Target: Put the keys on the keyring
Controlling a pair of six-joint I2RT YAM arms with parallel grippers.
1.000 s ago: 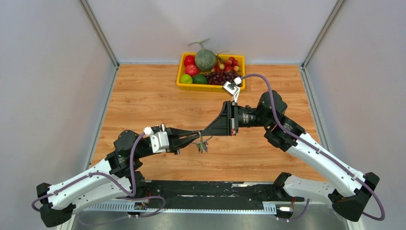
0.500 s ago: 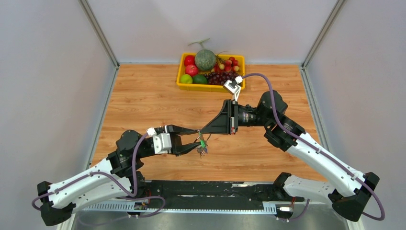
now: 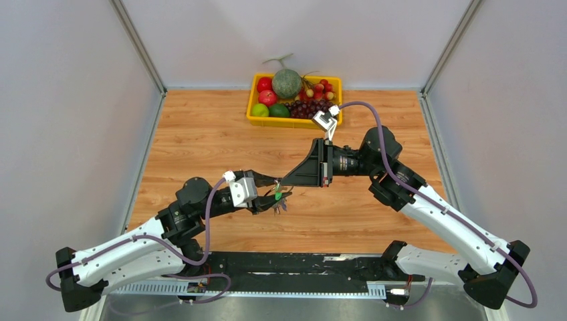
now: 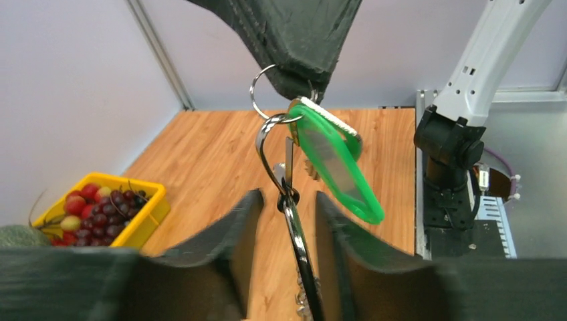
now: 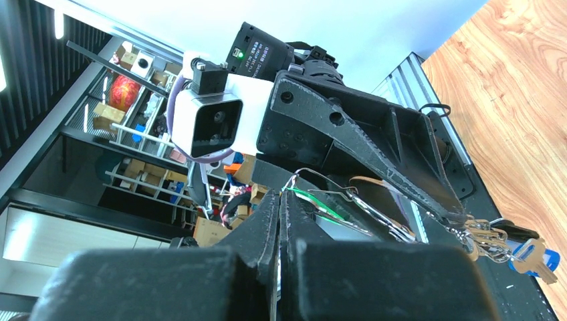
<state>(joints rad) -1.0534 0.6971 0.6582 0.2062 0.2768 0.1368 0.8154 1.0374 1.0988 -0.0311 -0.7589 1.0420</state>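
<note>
My right gripper (image 3: pixel 285 182) is shut on the keyring (image 4: pixel 253 90), a thin wire ring pinched at its fingertips (image 4: pixel 299 75). A key with a bright green head (image 4: pixel 337 170) hangs from the ring, and a silvery clip (image 4: pixel 296 231) with more keys (image 3: pixel 281 204) hangs below. My left gripper (image 4: pixel 286 200) is open. Its fingers (image 4: pixel 231 241) stand either side of the clip without touching it. In the right wrist view the shut right gripper (image 5: pixel 279 200) holds the wire, and the key bunch (image 5: pixel 488 239) with a blue-headed key (image 5: pixel 543 257) hangs to the right.
A yellow basket (image 3: pixel 294 123) of fruit stands at the back middle of the wooden table (image 3: pixel 200 140); it also shows in the left wrist view (image 4: pixel 144 217). Both grippers meet above the table's near middle. Grey walls close in the left and right sides.
My left arm has moved right and forward toward the right gripper's tip, and its jaws have widened around the hanging clip. The right arm has not moved.
</note>
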